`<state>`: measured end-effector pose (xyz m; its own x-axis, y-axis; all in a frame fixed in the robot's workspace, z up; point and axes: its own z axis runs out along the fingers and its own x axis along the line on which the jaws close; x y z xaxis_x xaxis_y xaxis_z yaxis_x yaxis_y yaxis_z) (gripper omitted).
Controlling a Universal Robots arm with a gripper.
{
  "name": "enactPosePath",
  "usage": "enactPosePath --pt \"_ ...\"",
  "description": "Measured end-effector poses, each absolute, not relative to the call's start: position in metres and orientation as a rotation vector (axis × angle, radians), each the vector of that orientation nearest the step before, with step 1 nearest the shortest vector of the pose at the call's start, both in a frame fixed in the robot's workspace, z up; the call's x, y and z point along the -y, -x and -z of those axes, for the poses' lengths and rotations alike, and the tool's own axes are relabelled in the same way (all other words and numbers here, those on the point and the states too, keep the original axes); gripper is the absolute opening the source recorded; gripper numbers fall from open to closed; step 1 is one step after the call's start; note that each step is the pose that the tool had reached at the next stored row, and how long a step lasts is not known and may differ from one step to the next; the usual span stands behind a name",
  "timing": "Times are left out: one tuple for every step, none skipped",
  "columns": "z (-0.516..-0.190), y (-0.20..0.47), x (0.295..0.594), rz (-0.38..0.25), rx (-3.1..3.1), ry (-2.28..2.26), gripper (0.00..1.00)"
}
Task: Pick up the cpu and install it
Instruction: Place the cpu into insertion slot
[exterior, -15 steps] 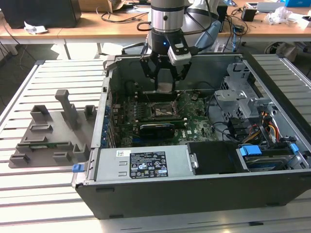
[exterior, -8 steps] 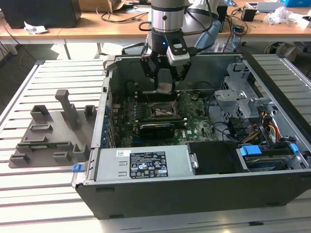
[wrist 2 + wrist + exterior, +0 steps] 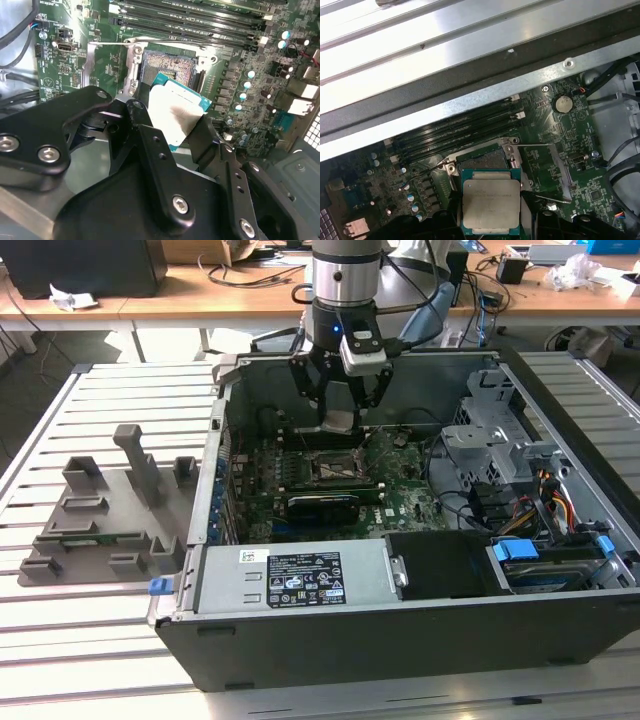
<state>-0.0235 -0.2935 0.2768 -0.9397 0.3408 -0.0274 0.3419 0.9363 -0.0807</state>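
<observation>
Claw: I have the claw [image 3: 340,412] closed on the cpu [image 3: 340,422], with a finger [image 3: 150,145] on each of two opposite edges.
Why that grip: holding by the edges leaves the metal top and the underside untouched and keeps the chip flat, which I judge it needs to drop in square.
Cpu: in the air, top face up, inside the open case [image 3: 400,640] and just above the socket [image 3: 335,470]. It is not seated. In both wrist views it overlaps one edge of the socket [image 3: 482,159] rather than sitting centred over it.
Socket: open, contact field bare, retaining frame out of the way, so I read it as ready to receive.
Edges nearby: the RAM slots [image 3: 455,132] run along one side of the socket, and a thin lever rod [image 3: 110,44] lies along another.
Open room: the case is open above. Its rear wall stands close behind the claw. The drive cage [image 3: 490,440] and cables [image 3: 555,505] are well apart, toward the exterior view's right.
Outside: a grey tray [image 3: 100,530] sits on the worktop [image 3: 100,640], on the exterior view's left.
</observation>
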Motion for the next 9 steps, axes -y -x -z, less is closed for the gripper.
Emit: enactPosePath --pt "-0.2767 0.0234 0.2935 0.133 -3.077 -0.553 0.55" --pt "-0.2768 0.0233 0.2935 0.133 -3.075 -0.560 0.55" --pt "-0.2768 0.0232 0.2935 0.134 -3.074 -0.571 0.55" --pt "-0.2768 0.0231 0.2935 0.135 -3.072 -0.580 0.55" --pt "-0.2768 0.0230 0.2935 0.136 -3.070 -0.590 0.55" --pt "-0.2768 0.0230 0.2935 0.136 -3.069 -0.599 0.55" --pt "-0.2768 0.0230 0.2935 0.136 -3.068 -0.607 0.55" --pt "-0.2768 0.0230 0.2935 0.137 -3.066 -0.617 0.55" --pt "-0.2768 0.0230 0.2935 0.137 -3.064 -0.630 0.55"
